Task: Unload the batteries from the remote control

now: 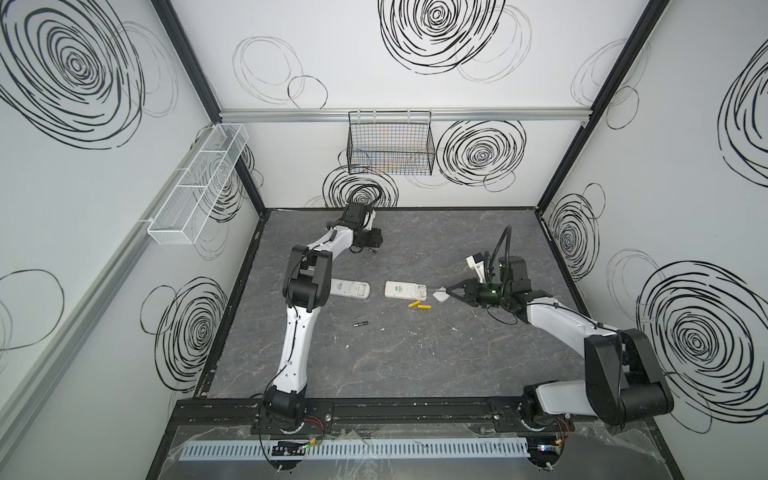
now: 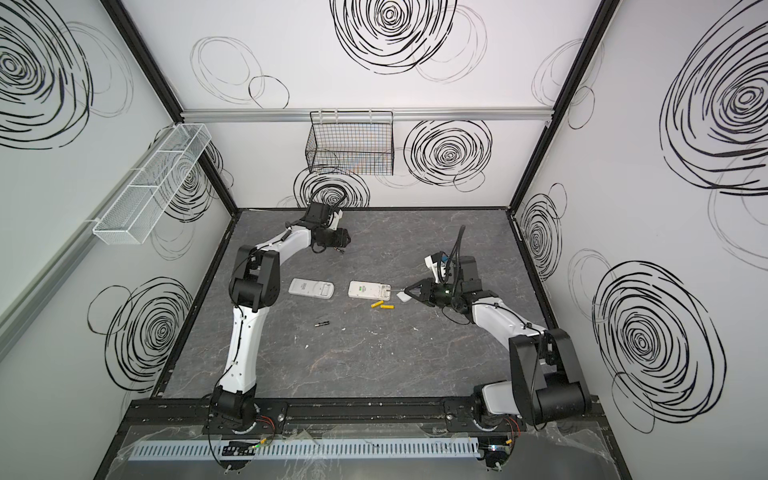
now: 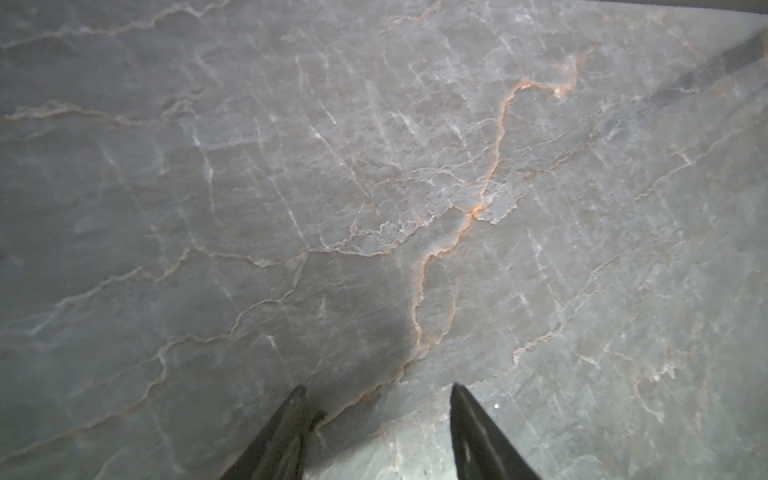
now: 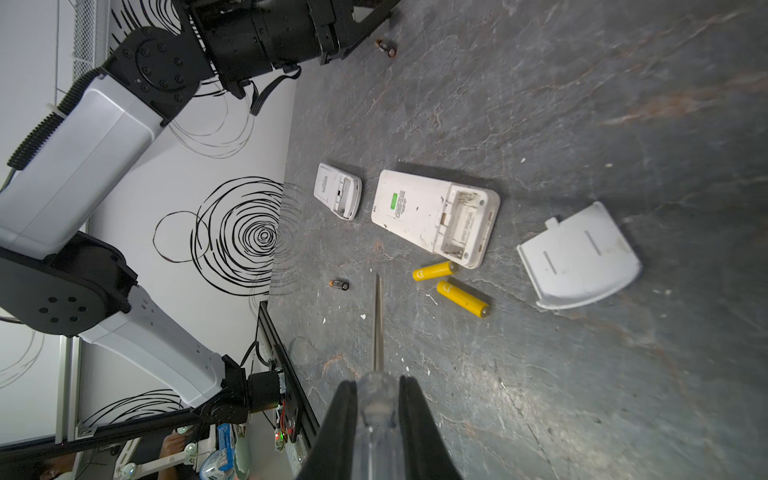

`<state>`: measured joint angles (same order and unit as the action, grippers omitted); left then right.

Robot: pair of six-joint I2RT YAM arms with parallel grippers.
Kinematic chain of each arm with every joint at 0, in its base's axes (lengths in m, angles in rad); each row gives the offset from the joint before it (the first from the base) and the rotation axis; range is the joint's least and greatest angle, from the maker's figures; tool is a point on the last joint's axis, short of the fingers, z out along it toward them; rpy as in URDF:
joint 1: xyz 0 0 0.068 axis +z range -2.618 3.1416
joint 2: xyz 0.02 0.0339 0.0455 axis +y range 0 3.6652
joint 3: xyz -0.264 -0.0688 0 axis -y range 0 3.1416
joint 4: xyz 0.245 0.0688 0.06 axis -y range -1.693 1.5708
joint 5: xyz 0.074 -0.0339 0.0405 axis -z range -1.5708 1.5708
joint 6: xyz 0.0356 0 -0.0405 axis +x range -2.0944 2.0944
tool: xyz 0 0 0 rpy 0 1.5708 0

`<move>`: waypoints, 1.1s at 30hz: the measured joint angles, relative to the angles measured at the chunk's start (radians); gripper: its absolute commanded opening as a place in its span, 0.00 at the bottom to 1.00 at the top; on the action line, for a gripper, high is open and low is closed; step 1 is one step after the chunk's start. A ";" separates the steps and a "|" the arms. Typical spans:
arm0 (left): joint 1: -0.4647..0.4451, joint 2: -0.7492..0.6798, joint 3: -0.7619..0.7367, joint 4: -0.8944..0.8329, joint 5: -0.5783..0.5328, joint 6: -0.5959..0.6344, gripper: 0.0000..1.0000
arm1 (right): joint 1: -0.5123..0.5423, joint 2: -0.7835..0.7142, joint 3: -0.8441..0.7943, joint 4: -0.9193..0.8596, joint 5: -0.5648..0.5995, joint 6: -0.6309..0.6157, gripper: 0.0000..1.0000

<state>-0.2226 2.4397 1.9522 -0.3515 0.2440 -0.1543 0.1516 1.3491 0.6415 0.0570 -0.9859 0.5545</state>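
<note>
Table (image 1: 415,357): grey stone-look slab, matte, with pale and rusty veins. Left gripper (image 3: 378,390) at the far side, black tapered fingers spread apart over bare slab, nothing between them. Right gripper (image 4: 378,386) clamped on the clear handle of a screwdriver (image 4: 377,324), thin steel shaft pointing toward the remotes. Both remotes white plastic, round-cornered, backs up, long axes left-right in both top views: left remote (image 1: 350,288), and right remote (image 1: 405,289) with bay uncovered at the end nearer the right gripper. Cover (image 4: 579,257): white, flat, one curved edge, two slots, loose on the slab between right remote and right gripper. All batteries out, lying flat on the slab. One yellow battery (image 4: 434,270), glossy thin cylinder, just beside the right remote's bay corner, contact unclear, slightly slanted. Other yellow battery (image 4: 463,298) just nearer, roughly parallel to that remote. Black battery (image 1: 360,323), brassy end, nearer the front, before the gap between remotes, axis about left-right. Second black battery (image 4: 386,46) just beside the left gripper, axis hard to tell.
</note>
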 measured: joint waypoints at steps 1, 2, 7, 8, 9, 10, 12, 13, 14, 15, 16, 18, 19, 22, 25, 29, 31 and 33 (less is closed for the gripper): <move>0.000 -0.006 0.000 -0.006 -0.011 0.002 0.64 | -0.011 -0.015 0.000 -0.005 0.003 -0.008 0.00; 0.002 -0.013 0.000 -0.011 -0.024 0.003 0.65 | -0.026 -0.035 0.000 -0.007 0.010 -0.017 0.00; 0.027 -0.100 0.003 -0.018 -0.051 0.009 0.73 | -0.092 -0.130 -0.038 -0.007 0.057 -0.055 0.00; 0.034 -0.122 0.003 -0.018 -0.051 0.006 0.75 | -0.098 -0.143 -0.053 -0.008 0.065 -0.059 0.00; 0.043 -0.156 0.001 -0.016 -0.050 0.004 0.78 | -0.099 -0.157 -0.076 -0.007 0.071 -0.061 0.00; 0.055 -0.198 -0.008 -0.010 -0.047 0.000 0.85 | -0.097 -0.169 -0.100 -0.006 0.072 -0.062 0.00; 0.079 -0.290 -0.054 0.013 -0.042 -0.005 0.94 | -0.085 -0.189 -0.156 -0.005 0.072 -0.062 0.00; 0.093 -0.341 -0.087 0.026 -0.043 -0.010 0.99 | -0.075 -0.197 -0.187 -0.005 0.073 -0.061 0.00; 0.105 -0.378 -0.112 0.042 -0.044 -0.020 0.96 | -0.064 -0.201 -0.211 -0.006 0.074 -0.061 0.00; 0.119 -0.424 -0.142 0.062 -0.045 -0.018 0.96 | -0.051 -0.204 -0.236 -0.008 0.074 -0.061 0.00; 0.135 -0.469 -0.174 0.082 -0.046 -0.021 0.96 | -0.035 -0.206 -0.260 -0.008 0.076 -0.061 0.00; 0.159 -0.532 -0.228 0.116 -0.048 -0.021 0.96 | -0.002 -0.213 -0.294 -0.008 0.079 -0.061 0.00; 0.172 -0.566 -0.264 0.134 -0.049 -0.021 0.96 | 0.019 -0.217 -0.307 -0.008 0.083 -0.060 0.00; 0.202 -0.664 -0.399 0.184 -0.051 -0.019 0.96 | 0.074 -0.225 -0.323 -0.007 0.101 -0.056 0.00; 0.225 -0.757 -0.549 0.223 -0.050 -0.011 0.96 | 0.108 -0.220 -0.326 -0.005 0.114 -0.055 0.00; 0.258 -0.867 -0.734 0.275 -0.040 0.011 0.96 | 0.124 -0.196 -0.332 0.001 0.133 -0.053 0.07; 0.288 -0.918 -0.824 0.309 -0.019 0.022 0.96 | 0.128 -0.182 -0.333 0.002 0.141 -0.053 0.14; 0.327 -0.955 -0.894 0.334 -0.003 0.029 0.96 | 0.129 -0.181 -0.333 0.005 0.148 -0.053 0.18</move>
<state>0.1040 1.4849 1.0584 -0.0174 0.2413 -0.1253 0.2810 1.1679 0.3084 0.0624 -0.8379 0.5014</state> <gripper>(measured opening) 0.962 0.186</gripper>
